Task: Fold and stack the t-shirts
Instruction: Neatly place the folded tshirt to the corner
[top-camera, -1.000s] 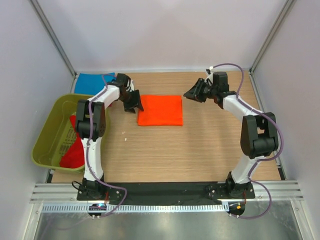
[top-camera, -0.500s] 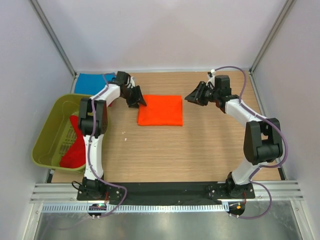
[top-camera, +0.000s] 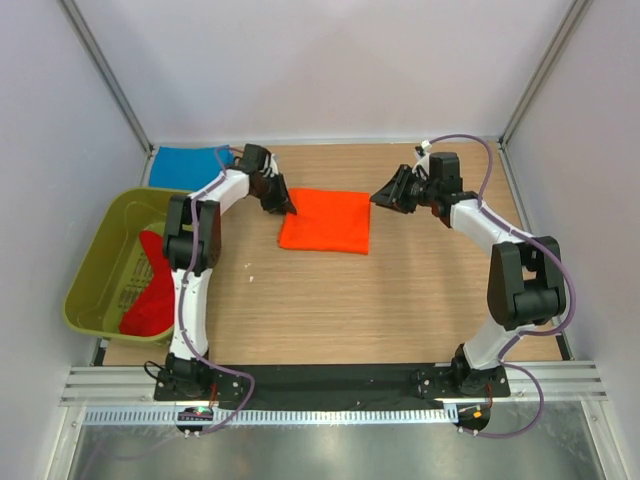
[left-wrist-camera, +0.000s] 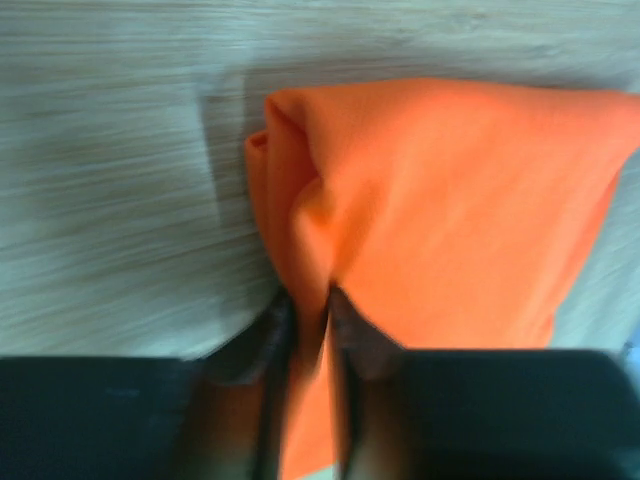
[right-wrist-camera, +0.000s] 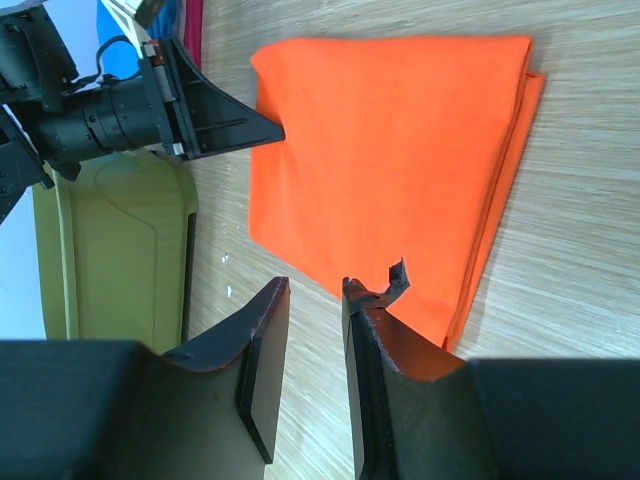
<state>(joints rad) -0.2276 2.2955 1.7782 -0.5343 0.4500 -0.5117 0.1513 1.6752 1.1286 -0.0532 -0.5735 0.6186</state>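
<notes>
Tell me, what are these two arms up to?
They are working on a folded orange shirt on the table. The left gripper pinches its left edge; the right gripper is open beside its right edge, holding nothing. A blue shirt lies flat in the far left corner, and a red shirt sits in the green tub.

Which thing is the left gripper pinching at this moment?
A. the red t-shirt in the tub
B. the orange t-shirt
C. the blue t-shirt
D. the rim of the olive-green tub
B: in the left wrist view the left gripper has its fingers closed on a raised fold of the orange t-shirt, while the blue t-shirt lies apart at the table's far left corner.
</notes>
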